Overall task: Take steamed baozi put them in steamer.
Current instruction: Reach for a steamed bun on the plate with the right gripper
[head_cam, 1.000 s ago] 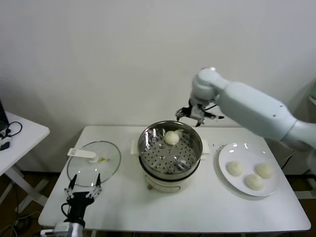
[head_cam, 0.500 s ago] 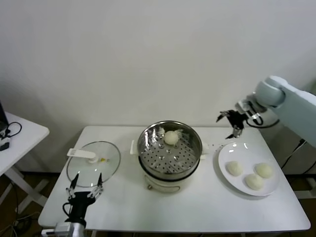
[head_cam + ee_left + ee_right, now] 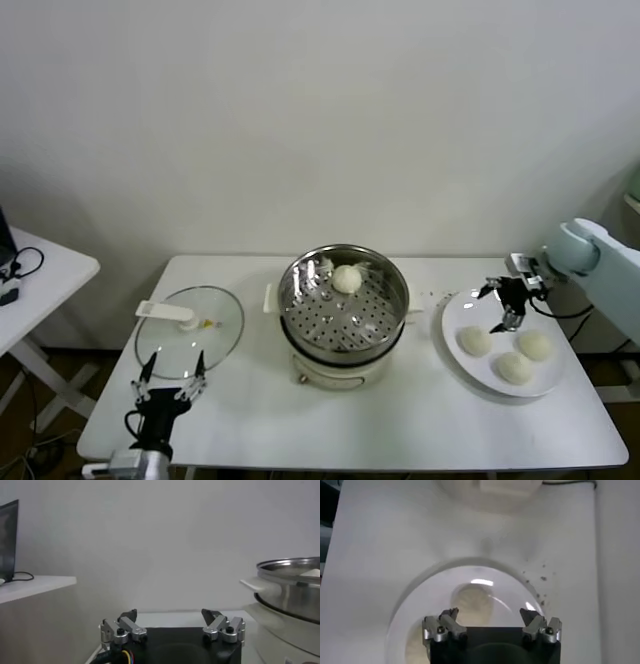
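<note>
Head view: steamer [image 3: 344, 312] sits mid-table [image 3: 400, 420], lid off. One baozi in the steamer [image 3: 347, 279] rests on the perforated tray, toward the far rim. White plate [image 3: 548, 380] is to the steamer's right with three baozi on the plate [image 3: 515, 367]: one on the left side, one on the right, one nearer the front edge. Right gripper [image 3: 507, 305] hangs above the plate's far-left part, just over the left bun, fingers spread wide, nothing between them. Glass lid [image 3: 190, 332] lies flat on the table left of the steamer, white handle pointing left. Left gripper [image 3: 168, 380] is parked at the front-left table edge, just in front of the lid, fingers apart and empty. A side table [image 3: 40, 275] stands farther left.

Left wrist view: left gripper [image 3: 173, 622] fingers stand open with only air between them. Steamer [image 3: 292, 592] rim and handle show off to one side, a bit of a bun visible above the rim.

Right wrist view: right gripper [image 3: 490, 622] looks straight down at the plate [image 3: 410, 610]. Fingers fully apart, holding nothing. One bun [image 3: 475, 602] lies right below the gap, not touched. The steamer's cream base [image 3: 490, 490] is at the frame edge, well apart.
</note>
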`<state>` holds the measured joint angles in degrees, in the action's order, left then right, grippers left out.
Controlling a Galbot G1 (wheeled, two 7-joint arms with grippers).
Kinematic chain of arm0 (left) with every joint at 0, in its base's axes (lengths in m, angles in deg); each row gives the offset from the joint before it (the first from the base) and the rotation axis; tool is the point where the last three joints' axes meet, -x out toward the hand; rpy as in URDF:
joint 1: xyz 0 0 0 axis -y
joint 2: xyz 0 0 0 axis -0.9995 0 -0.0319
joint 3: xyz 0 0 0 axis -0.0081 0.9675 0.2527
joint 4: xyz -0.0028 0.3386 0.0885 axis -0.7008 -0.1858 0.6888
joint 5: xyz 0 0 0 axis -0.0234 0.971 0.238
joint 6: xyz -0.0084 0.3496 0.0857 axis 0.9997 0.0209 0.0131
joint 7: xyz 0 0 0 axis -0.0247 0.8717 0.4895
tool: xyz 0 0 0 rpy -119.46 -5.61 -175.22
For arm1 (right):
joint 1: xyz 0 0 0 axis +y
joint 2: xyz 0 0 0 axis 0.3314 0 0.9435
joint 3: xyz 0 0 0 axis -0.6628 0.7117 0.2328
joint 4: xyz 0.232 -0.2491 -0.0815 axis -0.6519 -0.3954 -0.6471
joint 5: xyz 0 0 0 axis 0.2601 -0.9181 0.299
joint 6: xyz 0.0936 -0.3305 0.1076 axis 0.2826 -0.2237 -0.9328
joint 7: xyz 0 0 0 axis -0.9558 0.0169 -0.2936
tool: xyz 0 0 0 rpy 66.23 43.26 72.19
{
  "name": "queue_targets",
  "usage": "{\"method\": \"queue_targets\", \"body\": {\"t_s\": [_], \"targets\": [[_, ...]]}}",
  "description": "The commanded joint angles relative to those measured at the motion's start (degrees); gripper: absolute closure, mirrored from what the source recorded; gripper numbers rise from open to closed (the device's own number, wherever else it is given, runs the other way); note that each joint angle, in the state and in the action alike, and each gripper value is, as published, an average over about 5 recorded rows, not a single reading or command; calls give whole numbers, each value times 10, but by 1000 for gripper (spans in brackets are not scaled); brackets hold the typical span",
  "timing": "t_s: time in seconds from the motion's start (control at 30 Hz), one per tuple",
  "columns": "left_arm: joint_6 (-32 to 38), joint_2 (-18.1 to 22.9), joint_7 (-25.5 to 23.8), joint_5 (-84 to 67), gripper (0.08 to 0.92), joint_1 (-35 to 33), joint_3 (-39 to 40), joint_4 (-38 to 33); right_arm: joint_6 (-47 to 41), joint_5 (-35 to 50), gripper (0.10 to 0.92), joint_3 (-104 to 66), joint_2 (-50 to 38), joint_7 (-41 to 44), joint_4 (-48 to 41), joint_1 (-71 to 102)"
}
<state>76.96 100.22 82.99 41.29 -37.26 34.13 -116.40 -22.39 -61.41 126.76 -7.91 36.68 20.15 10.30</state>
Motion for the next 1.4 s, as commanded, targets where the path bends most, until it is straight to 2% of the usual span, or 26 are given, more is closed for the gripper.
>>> {"method": "queue_targets", "body": {"t_s": [0.03,0.5,1.07,1.4], "targets": [[-1,1,0,-1,177,1,-1,1,2,-47,203,-15,49,20,-61,45],[-2,0,1,-8,177,7,-1,7,18,-98,203,-12,91,2,-94,46],[-1,0,1,-9,177,8,0,12,21,-119,203,-35,108,2,-116,48],[0,3,1,-9,177,9,0,13,20,-117,296,-37,113,5,-116,46]]}}
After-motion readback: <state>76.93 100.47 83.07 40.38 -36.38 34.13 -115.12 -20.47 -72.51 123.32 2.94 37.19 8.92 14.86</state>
